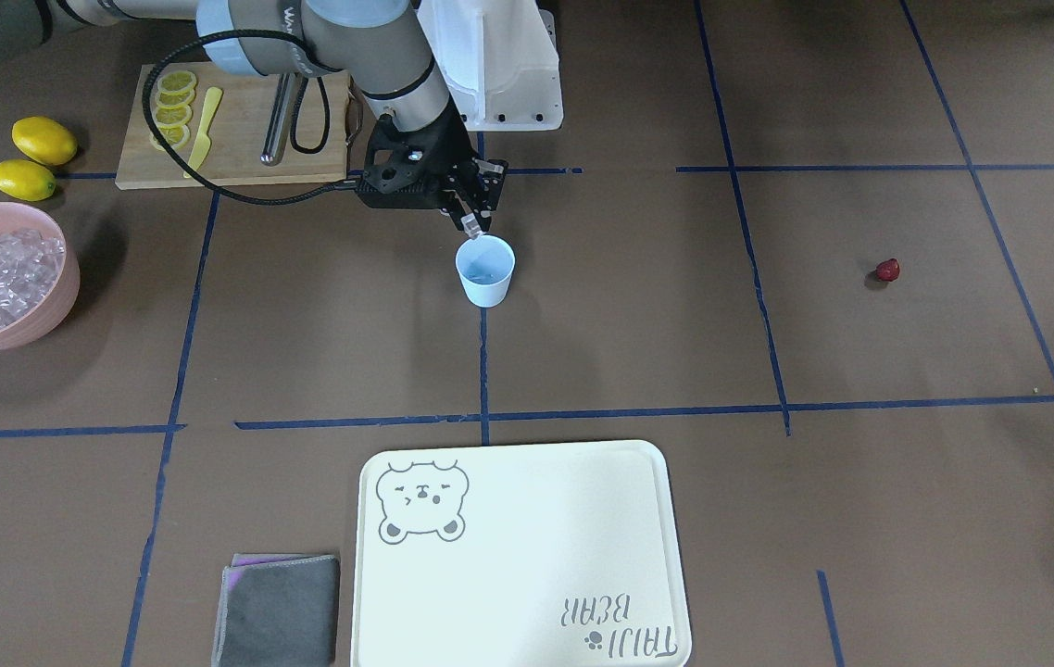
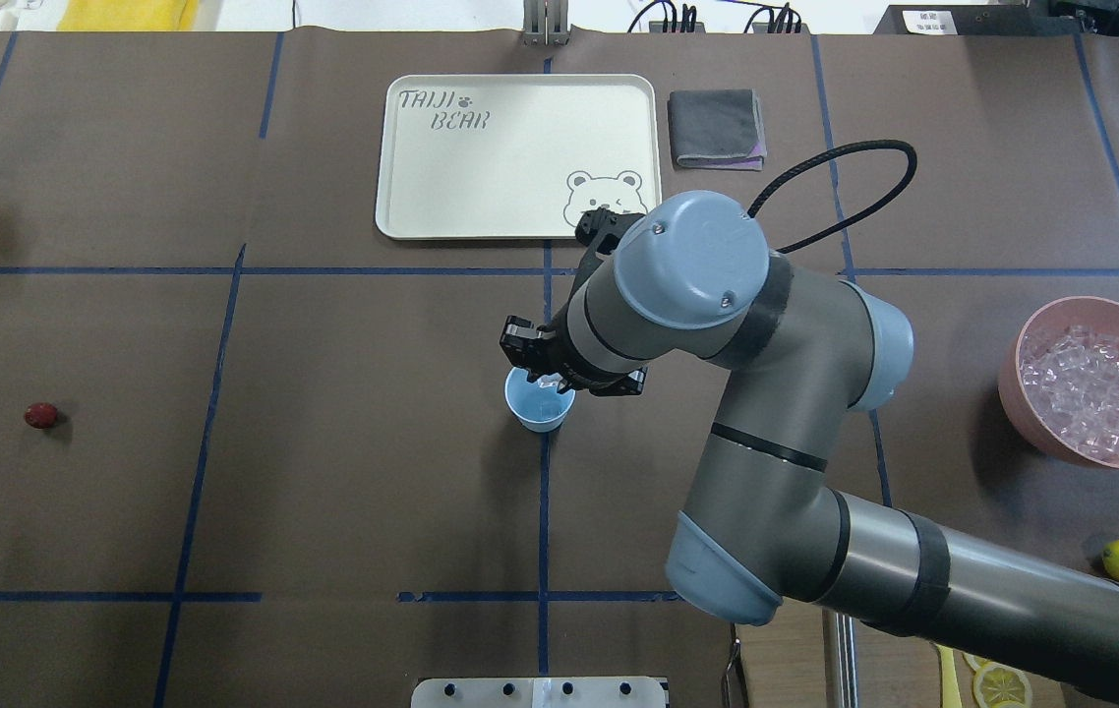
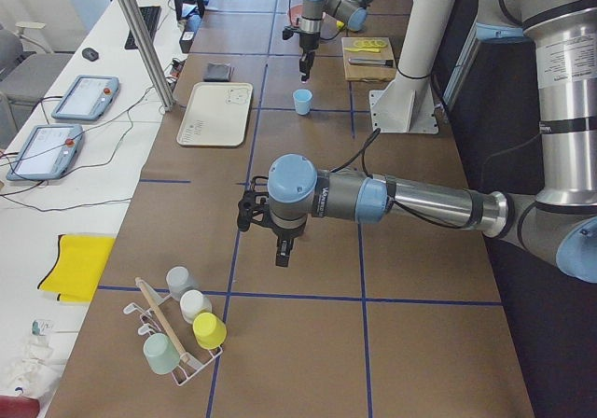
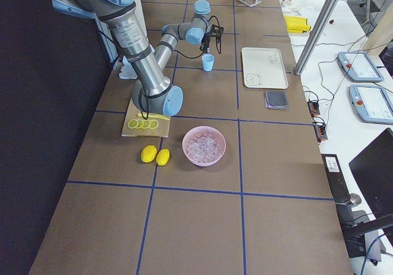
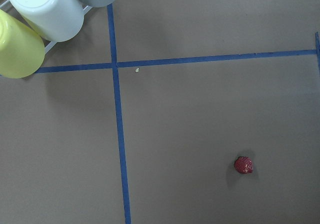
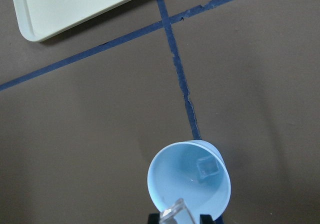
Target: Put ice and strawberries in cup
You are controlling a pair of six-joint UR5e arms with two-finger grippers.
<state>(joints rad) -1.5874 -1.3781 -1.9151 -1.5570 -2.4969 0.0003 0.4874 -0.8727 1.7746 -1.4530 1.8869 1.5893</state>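
The light blue cup [image 1: 485, 270] stands upright at the table's middle and also shows in the overhead view [image 2: 540, 403]. My right gripper [image 1: 472, 223] hangs just above its rim, shut on a clear ice cube [image 6: 177, 212]. One ice cube [image 6: 209, 166] lies inside the cup [image 6: 170, 184]. More ice fills the pink bowl [image 1: 55, 306]. The strawberry [image 1: 887, 270] lies alone on the table and shows in the left wrist view [image 5: 243, 165]. My left gripper [image 3: 283, 250] shows only in the exterior left view, above the table; I cannot tell whether it is open or shut.
A cream bear tray [image 1: 638, 500] and a grey cloth [image 1: 279, 611] lie on the side of the table away from me. A cutting board [image 1: 240, 139] with lemon slices and a yellow knife, and two lemons [image 1: 43, 139], sit near the bowl. A rack of cups [image 3: 177, 334] stands near my left arm.
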